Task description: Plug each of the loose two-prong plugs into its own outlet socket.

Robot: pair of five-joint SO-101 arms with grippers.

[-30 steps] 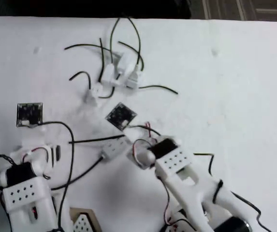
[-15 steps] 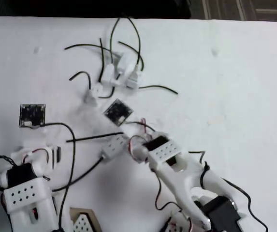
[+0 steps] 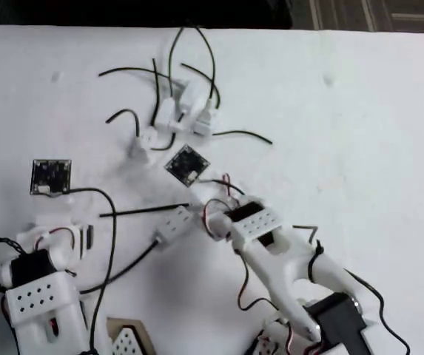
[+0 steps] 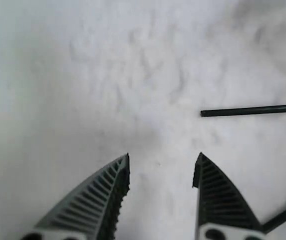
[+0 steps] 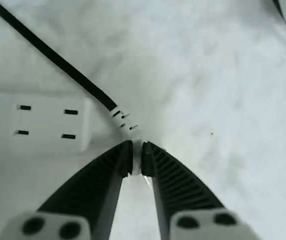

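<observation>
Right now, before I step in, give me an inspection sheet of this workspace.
Surface: white table.
Job's things: white rectangular outlet block, sockets empty, beside the right gripper; white plugs heaped at the far side.
On the arms: two black square boards.
Grippers: left gripper open over bare table; right gripper shut.
Cables: black cord ends at the right gripper's tips; others tangle among the plugs.
Surroundings: dark floor beyond the far edge.

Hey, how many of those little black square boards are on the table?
None in view. One black square board is on the left arm, far left in the high view; the other board is on the right arm, just below the plug tangle in that view. Others may be hidden.
</observation>
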